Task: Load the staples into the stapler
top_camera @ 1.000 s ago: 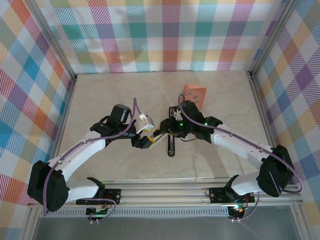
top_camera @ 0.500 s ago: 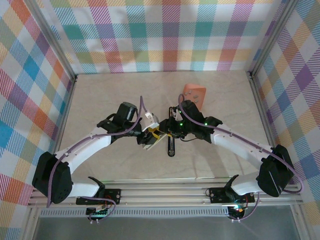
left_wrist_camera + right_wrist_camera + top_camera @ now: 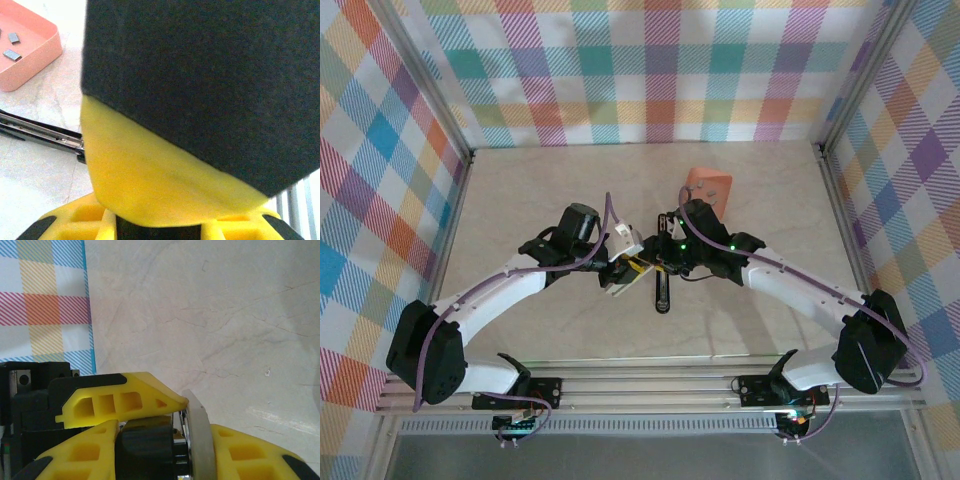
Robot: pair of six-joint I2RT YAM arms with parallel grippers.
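The black stapler point(image 3: 662, 296) lies open mid-table, its long base pointing toward me. My right gripper point(image 3: 661, 257) is shut on a small thing held well above it; in the right wrist view its jaws point(image 3: 160, 456) clamp a black body point(image 3: 150, 447) and a metal plate point(image 3: 200, 440). My left gripper point(image 3: 632, 270) meets the same thing from the left, and one of its fingers point(image 3: 120, 400) lies across the black body. In the left wrist view a black and yellow mass hides its fingertips; the stapler's metal rail point(image 3: 40, 134) shows at left. Staples point(image 3: 11, 54) lie in the pink tray point(image 3: 35, 60).
The pink tray point(image 3: 708, 187) sits just behind the right gripper, toward the back wall. Checked walls with metal frame posts point(image 3: 455, 190) close in the table on three sides. Bare tabletop lies to the left and right of the arms.
My left gripper has moved right up to the thing in the right gripper and closed its jaws. The right gripper and the stapler have stayed put.
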